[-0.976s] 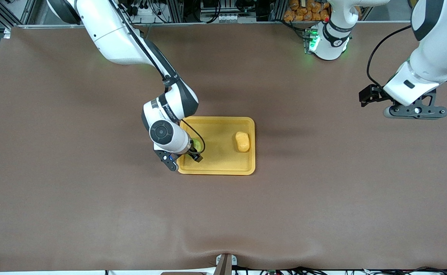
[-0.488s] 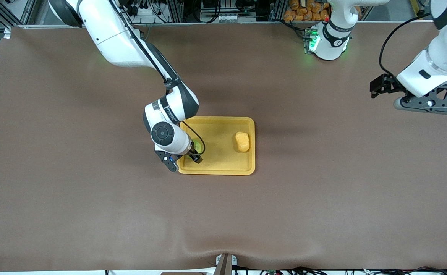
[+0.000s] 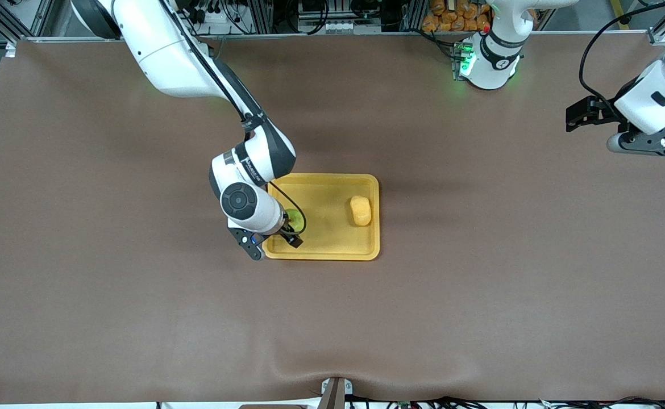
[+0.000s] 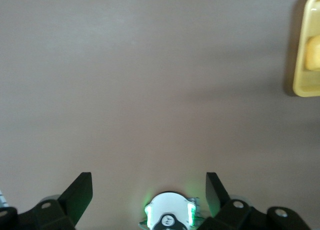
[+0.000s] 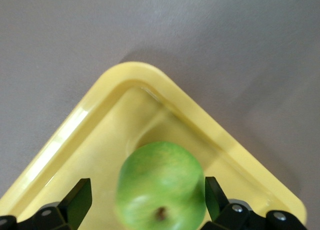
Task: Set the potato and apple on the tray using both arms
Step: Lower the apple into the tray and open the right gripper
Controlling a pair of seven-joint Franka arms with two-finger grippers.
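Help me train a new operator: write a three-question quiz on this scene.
1. True or false: the small oblong yellow-orange potato lies on the flat rectangular yellow-orange plastic tray.
2. The right gripper is over: A) bare table; B) the small round green apple in a corner of the tray; C) the potato.
3. Fill in: the left gripper, open and holding nothing, hangs over the brown table toward the ____ arm's end.

Key: 1 true; 2 B; 3 left.
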